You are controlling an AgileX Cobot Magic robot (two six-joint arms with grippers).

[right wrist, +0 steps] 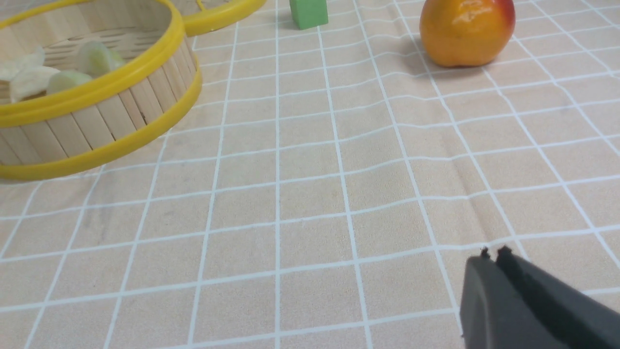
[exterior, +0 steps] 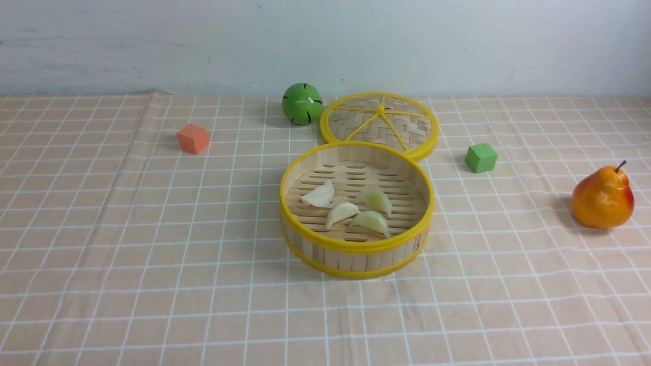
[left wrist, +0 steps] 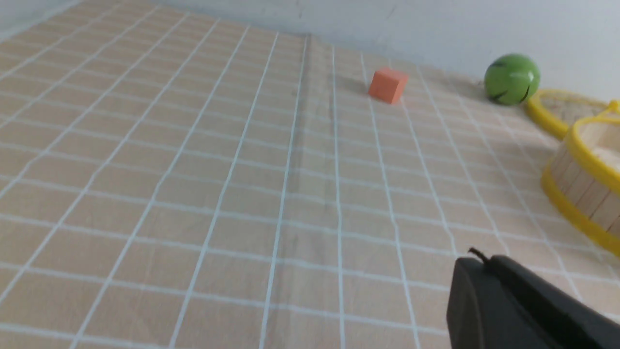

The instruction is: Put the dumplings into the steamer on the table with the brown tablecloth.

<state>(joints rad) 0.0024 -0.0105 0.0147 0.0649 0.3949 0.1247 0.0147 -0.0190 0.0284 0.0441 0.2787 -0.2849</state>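
The steamer (exterior: 356,250) stands mid-table on the brown tablecloth (exterior: 127,244). Several dumplings lie on its slatted floor: two creamy white ones (exterior: 319,195) (exterior: 341,212) and two pale greenish ones (exterior: 375,198) (exterior: 372,221). The steamer also shows in the right wrist view (right wrist: 97,116) with dumplings (right wrist: 97,57) inside, and its rim shows in the left wrist view (left wrist: 588,189). Neither arm shows in the front view. My left gripper (left wrist: 482,264) is shut and empty above bare cloth. My right gripper (right wrist: 494,257) is slightly open and empty above bare cloth.
The flat woven lid (exterior: 379,125) lies behind the steamer, touching it. A green ball (exterior: 302,103) sits beside the lid. An orange cube (exterior: 193,138) is at the back left, a green cube (exterior: 480,157) to the right, and a pear (exterior: 602,198) at the far right.
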